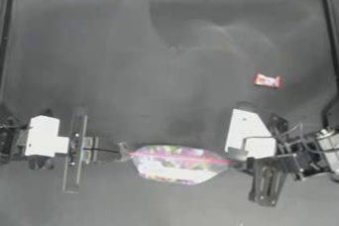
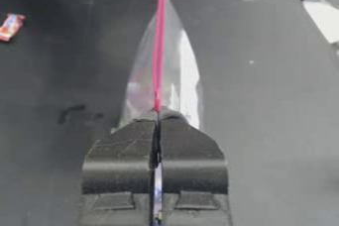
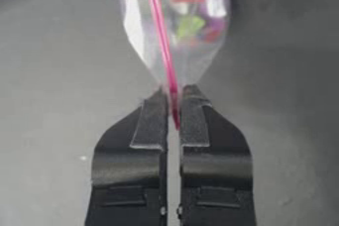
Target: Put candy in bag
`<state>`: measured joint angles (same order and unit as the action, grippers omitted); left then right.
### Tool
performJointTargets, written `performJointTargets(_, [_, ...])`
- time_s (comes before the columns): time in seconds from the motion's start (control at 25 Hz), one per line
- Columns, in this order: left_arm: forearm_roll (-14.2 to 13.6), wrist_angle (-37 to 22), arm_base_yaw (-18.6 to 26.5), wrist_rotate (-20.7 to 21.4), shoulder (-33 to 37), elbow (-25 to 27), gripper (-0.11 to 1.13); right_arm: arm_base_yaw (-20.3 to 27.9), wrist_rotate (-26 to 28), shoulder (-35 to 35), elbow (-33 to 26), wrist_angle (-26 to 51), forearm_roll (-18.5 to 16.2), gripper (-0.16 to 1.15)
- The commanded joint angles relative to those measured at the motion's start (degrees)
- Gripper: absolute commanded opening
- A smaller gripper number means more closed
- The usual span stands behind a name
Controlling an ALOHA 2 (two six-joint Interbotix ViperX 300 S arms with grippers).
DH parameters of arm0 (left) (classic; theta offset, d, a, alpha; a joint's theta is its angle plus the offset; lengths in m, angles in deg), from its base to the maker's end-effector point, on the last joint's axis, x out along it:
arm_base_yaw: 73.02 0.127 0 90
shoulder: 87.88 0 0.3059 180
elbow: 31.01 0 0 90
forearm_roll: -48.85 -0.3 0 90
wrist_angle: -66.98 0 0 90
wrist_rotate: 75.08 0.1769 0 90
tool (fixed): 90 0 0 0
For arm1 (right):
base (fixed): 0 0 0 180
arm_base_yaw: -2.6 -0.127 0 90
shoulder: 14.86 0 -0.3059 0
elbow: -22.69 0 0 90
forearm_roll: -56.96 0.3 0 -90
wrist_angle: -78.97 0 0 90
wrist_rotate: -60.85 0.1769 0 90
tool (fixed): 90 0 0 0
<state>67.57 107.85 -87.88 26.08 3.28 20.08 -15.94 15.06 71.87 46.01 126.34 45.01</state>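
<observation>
The candy [image 1: 267, 81] lies alone on the table [image 1: 165, 46], at about 2 o'clock from the bag [image 1: 177, 164] and well apart from it. In the top view the bag hangs stretched between both arms in the lower middle of the table. The left gripper [image 1: 123, 154] pinches its end at 9 o'clock, the right gripper [image 1: 240, 159] the end at 3 o'clock. The pink strip [image 1: 179, 158] runs straight between them, and I judge the mouth is closed.

In the left wrist view the left gripper's [image 2: 157, 117] jaws are pressed together on the strip [image 2: 159, 46], which runs taut away from them. The candy [image 2: 10, 26] shows far off to one side.

In the right wrist view the right gripper [image 3: 173, 96] is also clamped on the strip [image 3: 162, 46], and the colourful print shows on the clear bag [image 3: 198, 56].

To do this step well, I think the mouth must first open. Pulling the two ends apart will only keep it flat. One gripper should hold its end firmly while the other lets go and takes one lip. The bag should stay low.
</observation>
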Motion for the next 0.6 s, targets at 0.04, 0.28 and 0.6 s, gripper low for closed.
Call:
performJointTargets(0.04, [0.0,0.35,0.18,0.09,0.44,-0.97,0.13,-0.7,0.18,-1.85,-0.62,1.14,-1.58,0.17])
performJointTargets(0.28, [-0.09,0.35,1.23,0.35,0.0,-1.76,0.13,0.09,0.09,-1.93,-1.58,2.11,-4.04,0.17])
performJointTargets(0.6, [-0.18,-0.88,4.13,1.41,1.76,-1.93,0.13,1.67,-0.7,-1.93,-3.08,3.52,-7.38,0.17])
